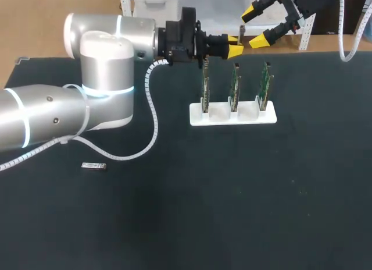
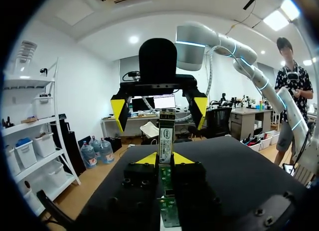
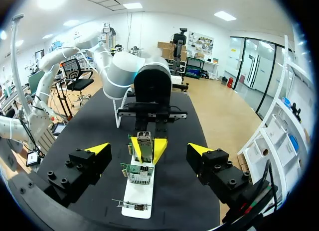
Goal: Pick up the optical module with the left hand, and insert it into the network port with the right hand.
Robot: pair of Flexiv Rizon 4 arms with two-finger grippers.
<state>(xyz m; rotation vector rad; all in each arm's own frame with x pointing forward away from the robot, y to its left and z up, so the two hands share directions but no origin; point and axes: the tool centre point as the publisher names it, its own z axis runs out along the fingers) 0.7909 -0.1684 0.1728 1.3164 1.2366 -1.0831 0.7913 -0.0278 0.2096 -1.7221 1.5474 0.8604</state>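
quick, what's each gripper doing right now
left gripper: closed, holding the optical module
right gripper: open, holding nothing

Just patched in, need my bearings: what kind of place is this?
Probably an electronics assembly test bench: a black table, a white rack holding three upright circuit boards, and an optical module in the left end effector.

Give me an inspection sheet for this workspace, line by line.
Surface: black table.
Job's things: module upright in left gripper; three boards upright in white holder.
Clutter: second module lying loose beside left arm.
Grippers: left gripper jaws shut on module; right gripper jaws open, facing it.
Cables: white coiled cable sags from left arm to table.
Surroundings: white shelf with bins beyond the table.
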